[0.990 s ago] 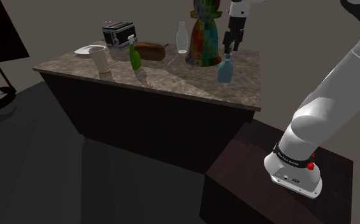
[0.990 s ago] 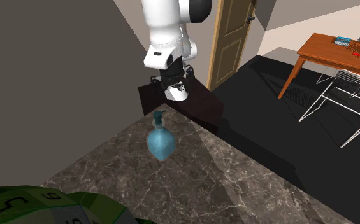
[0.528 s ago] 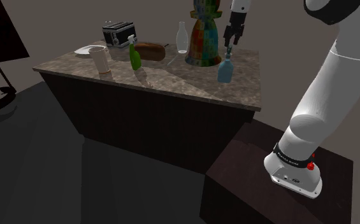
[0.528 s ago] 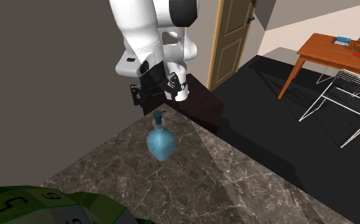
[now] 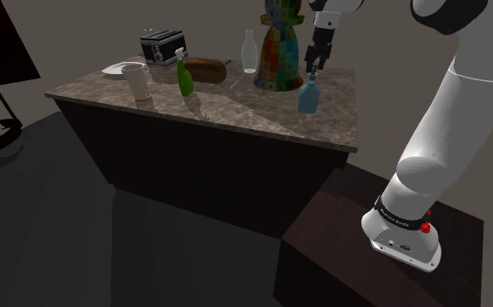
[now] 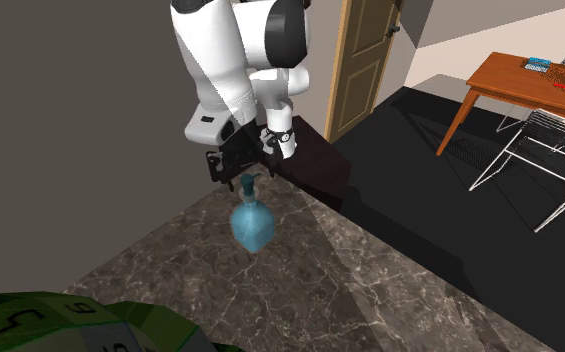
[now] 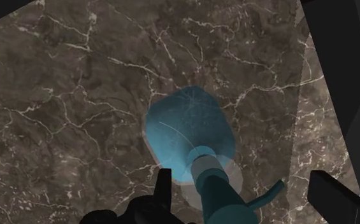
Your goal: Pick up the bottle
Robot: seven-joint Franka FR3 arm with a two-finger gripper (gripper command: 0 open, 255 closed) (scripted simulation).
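Gripper (image 7: 245, 186) spread wide over the blue pump bottle (image 7: 188, 130) on the marble counter (image 7: 76, 95); I read its fingers (image 7: 164, 186) flanking the neck, apparently without contact.

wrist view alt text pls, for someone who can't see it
Looking down on a blue bottle standing on a dark, white-veined stone countertop. Its neck rises between the two black fingers of the open gripper, which stand apart on either side and do not clasp it.
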